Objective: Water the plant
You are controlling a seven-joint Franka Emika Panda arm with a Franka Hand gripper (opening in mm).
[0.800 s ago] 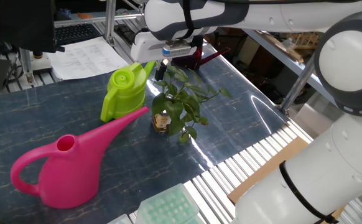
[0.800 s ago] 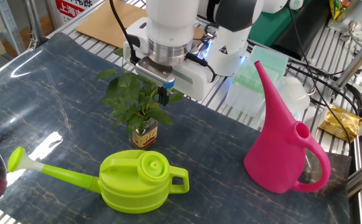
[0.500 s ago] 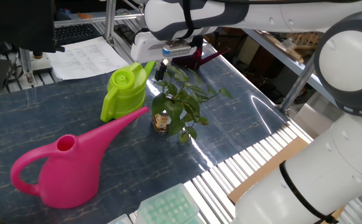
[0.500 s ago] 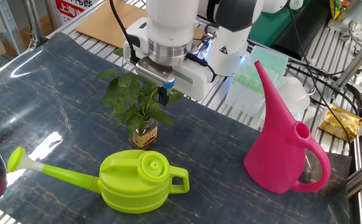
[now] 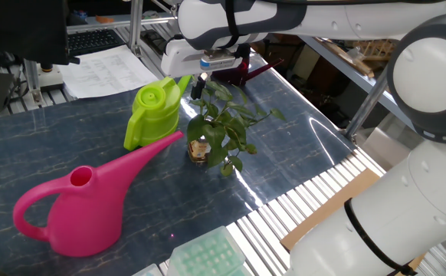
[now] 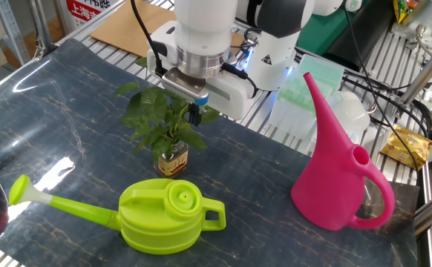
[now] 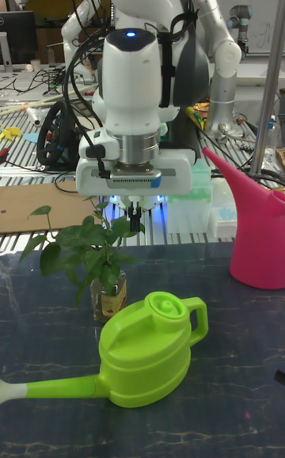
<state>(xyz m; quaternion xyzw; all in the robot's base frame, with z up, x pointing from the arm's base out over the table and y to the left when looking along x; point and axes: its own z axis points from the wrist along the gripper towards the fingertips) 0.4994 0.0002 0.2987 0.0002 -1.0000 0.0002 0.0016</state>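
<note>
Tall fixed view: tool [image 7: 136,219] seemingly narrow above dark marbled table [image 7: 237,363]; lab behind.

We see a lime-green watering can [image 6: 160,217] lying on the dark marbled worktop [image 6: 67,96], a pink watering can [image 6: 338,174] well apart from it, and a pale green tray [image 5: 208,257] near the worktop's edge.

arm: you have it reaching out over the table, wrist pointing straight down | gripper [image 6: 194,113]: hanging above the tabletop, fingers [image 7: 135,217] drawn close together, holding nothing
</note>
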